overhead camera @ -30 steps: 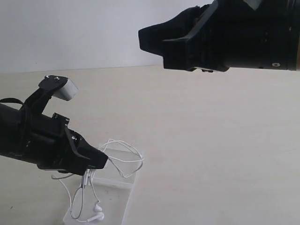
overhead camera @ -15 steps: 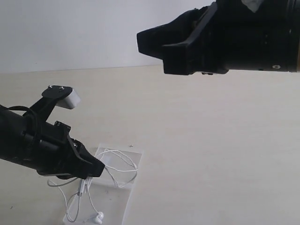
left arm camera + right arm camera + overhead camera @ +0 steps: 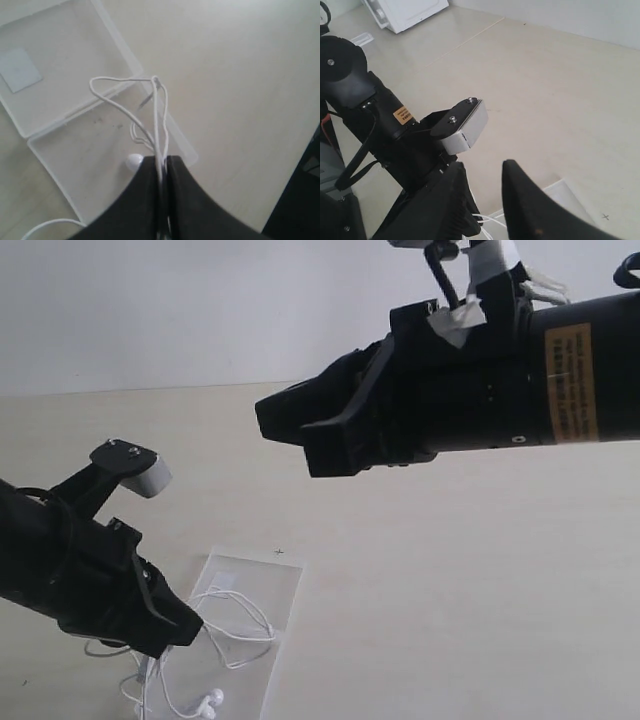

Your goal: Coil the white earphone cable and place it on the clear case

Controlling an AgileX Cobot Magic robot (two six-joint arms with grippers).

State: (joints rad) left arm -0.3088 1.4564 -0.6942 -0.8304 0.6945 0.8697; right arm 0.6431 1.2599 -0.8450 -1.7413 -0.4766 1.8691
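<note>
While L hand [image 3: 162,164] pinches earphone cable [image 3: 158,120] over clear case [image 3: 65,65], R hand [image 3: 484,167] parted, empty; orange label [image 3: 570,380] unreadable.

The left hand [image 3: 188,628] has dropped lower with the white earphone cable [image 3: 212,698]; the right hand [image 3: 285,430] has swung leftward.

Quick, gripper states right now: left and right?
Left gripper: closed on the white earphone cable.
Right gripper: open, holding nothing.

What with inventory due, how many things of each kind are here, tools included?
White earphone cable: 1
Clear case: 1
Tools: 2, left tool and right tool
Total: 4
</note>
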